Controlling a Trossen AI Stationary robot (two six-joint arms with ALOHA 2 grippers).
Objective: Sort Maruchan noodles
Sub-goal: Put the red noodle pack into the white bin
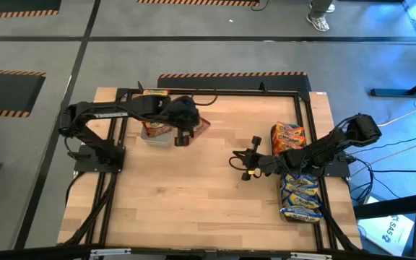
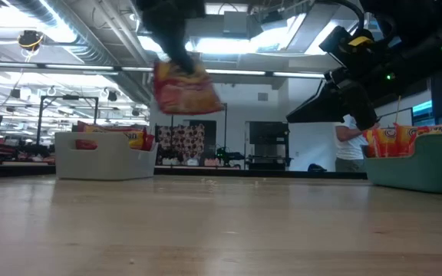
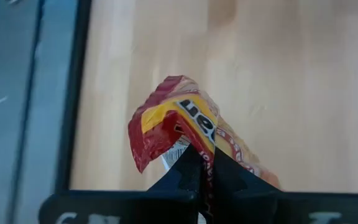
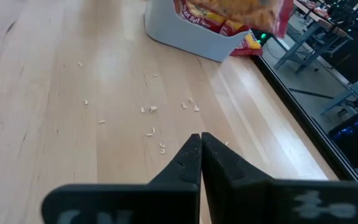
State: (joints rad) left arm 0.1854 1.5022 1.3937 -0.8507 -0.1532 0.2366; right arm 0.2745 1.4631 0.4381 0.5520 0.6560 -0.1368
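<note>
1 maroon-and-yellow noodle packet (image 3: 185,134) hangs pinched in the left claw (image 3: 202,171), lifted above the table (image 1: 193,188) beside the grey tray (image 2: 106,157). Right claw (image 4: 201,155) hovers closed, empty.

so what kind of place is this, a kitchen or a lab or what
Most likely a robotics lab or workshop, not a kitchen: the wooden table stands on grey floor marked with hazard-striped tape, and the low view shows exposed ceiling ducts and cluttered workbenches behind.
</note>
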